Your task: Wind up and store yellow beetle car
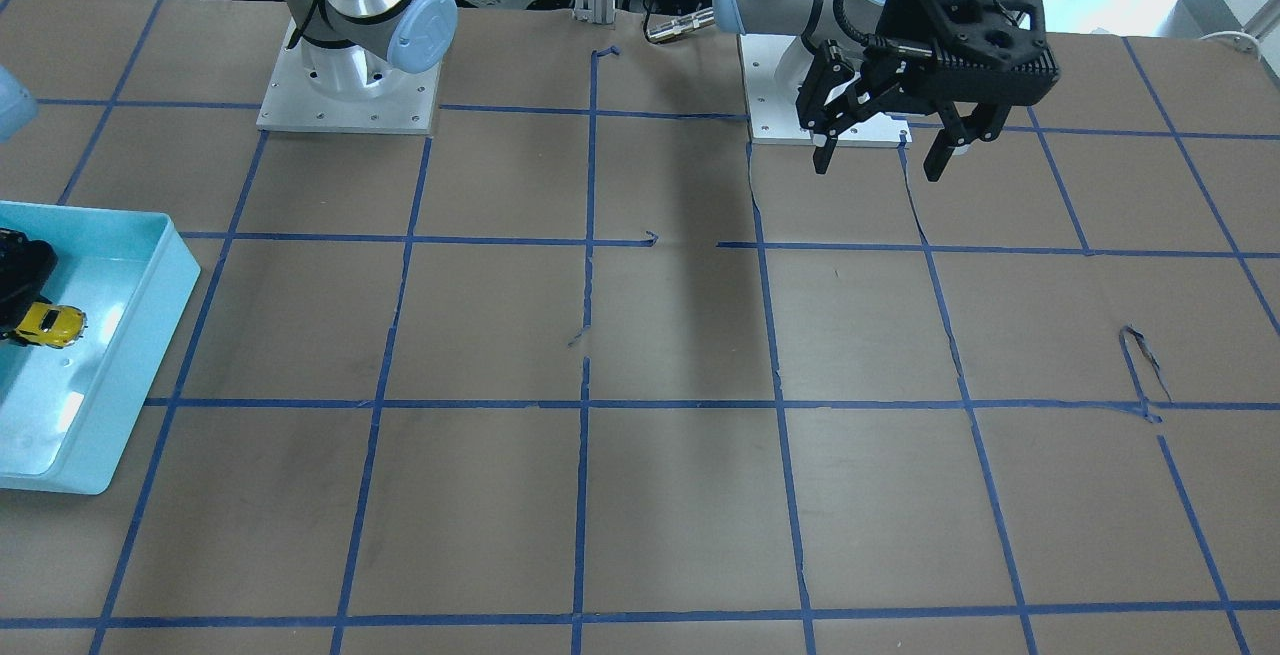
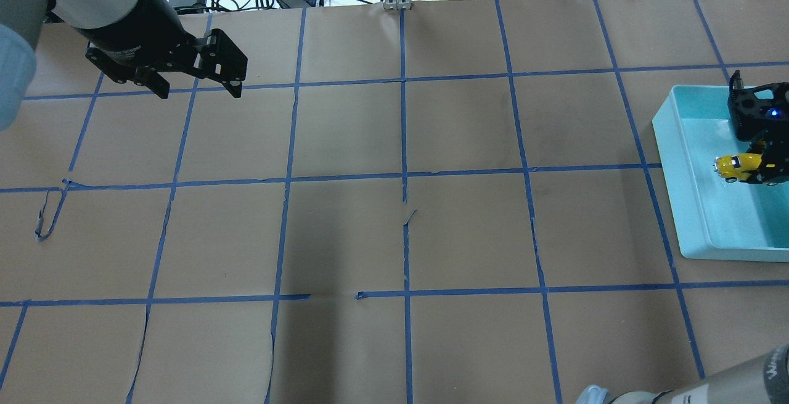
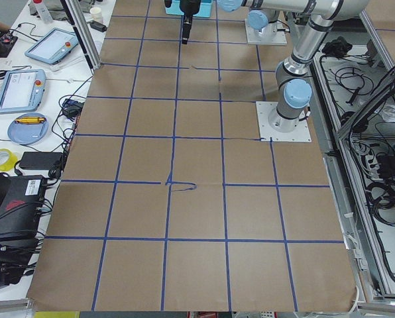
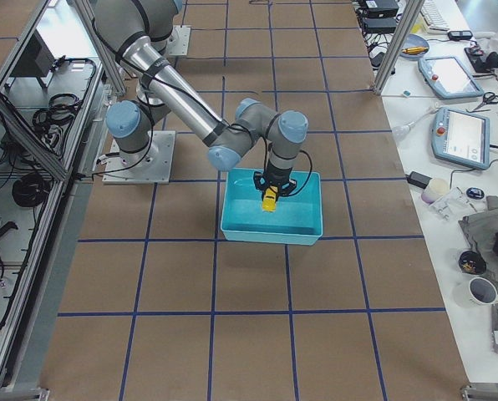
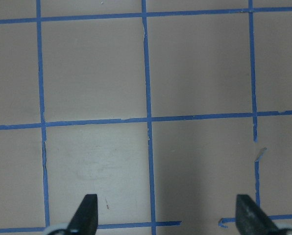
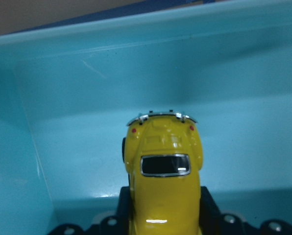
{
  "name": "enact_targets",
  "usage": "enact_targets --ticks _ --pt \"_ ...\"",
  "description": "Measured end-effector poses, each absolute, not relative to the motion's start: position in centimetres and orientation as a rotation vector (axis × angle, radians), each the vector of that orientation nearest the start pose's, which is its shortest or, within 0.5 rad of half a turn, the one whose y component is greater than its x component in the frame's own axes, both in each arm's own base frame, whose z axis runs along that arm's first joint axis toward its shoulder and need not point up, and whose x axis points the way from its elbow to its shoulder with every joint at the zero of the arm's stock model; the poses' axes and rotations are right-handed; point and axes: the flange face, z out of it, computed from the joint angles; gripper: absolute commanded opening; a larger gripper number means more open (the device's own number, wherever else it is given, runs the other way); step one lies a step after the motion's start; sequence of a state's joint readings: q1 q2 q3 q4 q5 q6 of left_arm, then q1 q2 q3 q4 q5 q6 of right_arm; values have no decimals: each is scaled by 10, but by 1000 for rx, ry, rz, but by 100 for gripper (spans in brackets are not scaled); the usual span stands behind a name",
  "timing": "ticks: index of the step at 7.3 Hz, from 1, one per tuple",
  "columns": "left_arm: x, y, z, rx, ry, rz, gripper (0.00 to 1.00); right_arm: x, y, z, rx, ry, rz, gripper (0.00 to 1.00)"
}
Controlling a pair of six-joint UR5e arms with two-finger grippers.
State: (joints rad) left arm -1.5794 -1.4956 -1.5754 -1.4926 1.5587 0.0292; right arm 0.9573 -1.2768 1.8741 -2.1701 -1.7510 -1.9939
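Note:
The yellow beetle car [image 1: 48,325] is inside a light blue tray [image 1: 140,355] at the table's end on my right. My right gripper [image 1: 25,320] is shut on the car and holds it low over the tray floor. The overhead view shows the car [image 2: 733,166], the gripper [image 2: 761,171] and the tray [image 2: 669,176]. The right wrist view shows the car's rear [image 6: 163,171] between dark fingers, with the tray wall [image 6: 87,93] behind. My left gripper [image 1: 878,167] is open and empty above the bare table near its base; it also shows in the overhead view [image 2: 198,92] and the left wrist view [image 5: 166,213].
Brown paper with a blue tape grid [image 2: 404,182] covers the table. Torn tape sticks up at one spot [image 1: 1140,355]. The arm bases [image 1: 350,85] stand at the robot's side. Operator gear lies on a side bench [image 4: 449,109] beyond the table edge.

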Motion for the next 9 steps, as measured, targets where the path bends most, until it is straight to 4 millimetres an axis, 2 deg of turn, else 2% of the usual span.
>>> enact_targets --ticks 1,2,3,4,5,7,8,9 --pt "-139 -471 530 61 3143 -234 100 -222 -513 241 -2025 2460 286 0" --pt "-139 -471 530 61 3143 -233 100 -225 -516 226 -2026 2461 290 72" --pt "-138 -471 530 60 3144 -233 100 -227 -519 215 -2028 2459 290 81" --pt "-138 -471 530 59 3144 -235 100 -228 -521 215 -2034 2464 281 81" --pt "-138 -470 531 58 3144 -237 100 -228 -523 228 -2044 2487 262 81" --pt "-138 -470 531 68 3144 -237 100 -224 -524 270 -2053 2567 188 81" --pt "-138 -470 531 77 3143 -236 100 -218 -519 294 -1991 2634 145 82" --pt "-138 -470 530 82 3143 -235 100 -208 -507 320 -1842 2727 125 82"
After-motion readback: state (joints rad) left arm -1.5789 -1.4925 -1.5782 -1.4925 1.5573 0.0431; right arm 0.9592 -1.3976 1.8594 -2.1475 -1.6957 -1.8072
